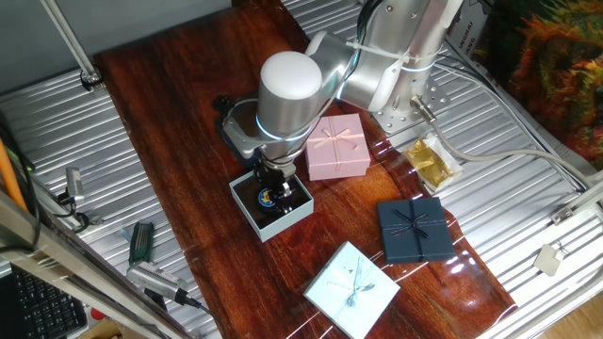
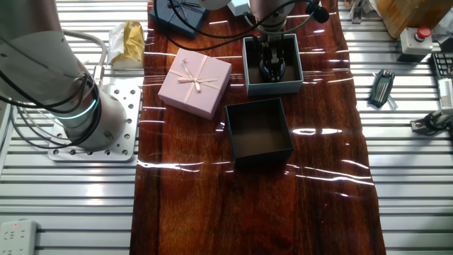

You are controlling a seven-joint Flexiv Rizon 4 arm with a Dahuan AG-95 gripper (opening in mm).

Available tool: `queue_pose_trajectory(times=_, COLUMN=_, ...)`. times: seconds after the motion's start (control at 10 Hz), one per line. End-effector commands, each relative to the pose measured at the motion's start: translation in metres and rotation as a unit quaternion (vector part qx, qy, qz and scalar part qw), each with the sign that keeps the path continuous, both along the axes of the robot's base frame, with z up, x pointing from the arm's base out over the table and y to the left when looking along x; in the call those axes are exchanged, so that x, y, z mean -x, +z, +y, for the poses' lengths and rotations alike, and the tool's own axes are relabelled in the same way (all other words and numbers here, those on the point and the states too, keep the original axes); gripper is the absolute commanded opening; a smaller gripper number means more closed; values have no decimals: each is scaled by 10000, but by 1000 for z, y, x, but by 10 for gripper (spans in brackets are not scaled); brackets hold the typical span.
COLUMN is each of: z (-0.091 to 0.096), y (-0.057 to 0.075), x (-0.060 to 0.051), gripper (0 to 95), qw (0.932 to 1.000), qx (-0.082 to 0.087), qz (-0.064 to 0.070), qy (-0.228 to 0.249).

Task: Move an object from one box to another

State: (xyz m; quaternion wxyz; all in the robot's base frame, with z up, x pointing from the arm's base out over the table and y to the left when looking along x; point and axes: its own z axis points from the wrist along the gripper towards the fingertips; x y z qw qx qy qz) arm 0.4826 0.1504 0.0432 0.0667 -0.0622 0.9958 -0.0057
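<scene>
The pale blue lidless box (image 1: 247,209) (image 2: 249,71) with a dark inside stands mid-table. My gripper (image 1: 274,195) (image 2: 272,65) reaches straight down into it. The small disc (image 1: 267,199), blue-rimmed with a yellow centre, shows at the fingertips low inside this box, and the fingers are partly open. In the other fixed view the disc is hidden by the fingers. The dark navy box tray (image 2: 259,152) stands right beside the pale blue box with nothing in it. In the one fixed view the arm hides it.
A pink gift box with a bow (image 1: 337,146) (image 2: 195,81) lies beside the pale blue box. A navy ribboned gift box (image 1: 415,229) (image 2: 175,14), a pale blue ribboned gift box (image 1: 351,287) and a gold wrapper (image 1: 430,160) (image 2: 127,37) lie around. Tools (image 2: 381,86) lie off the wooden board.
</scene>
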Motion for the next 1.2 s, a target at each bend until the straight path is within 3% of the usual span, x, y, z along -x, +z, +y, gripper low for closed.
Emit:
queue_pose_trajectory(times=0.1, z=0, y=0, x=0, gripper=380, qw=10000, qx=-7, qz=2, qy=13)
queue_pose_trajectory(times=0.3, z=-2, y=1, x=0, gripper=380, qw=10000, qx=-16, qz=-6, qy=58)
queue_pose_trajectory(times=0.4, z=-2, y=1, x=0, gripper=570, qw=10000, qx=-17, qz=-5, qy=73)
queue_pose_trajectory(times=1.2, z=-3, y=1, x=0, gripper=570, qw=9999, qx=-37, qz=-8, qy=95)
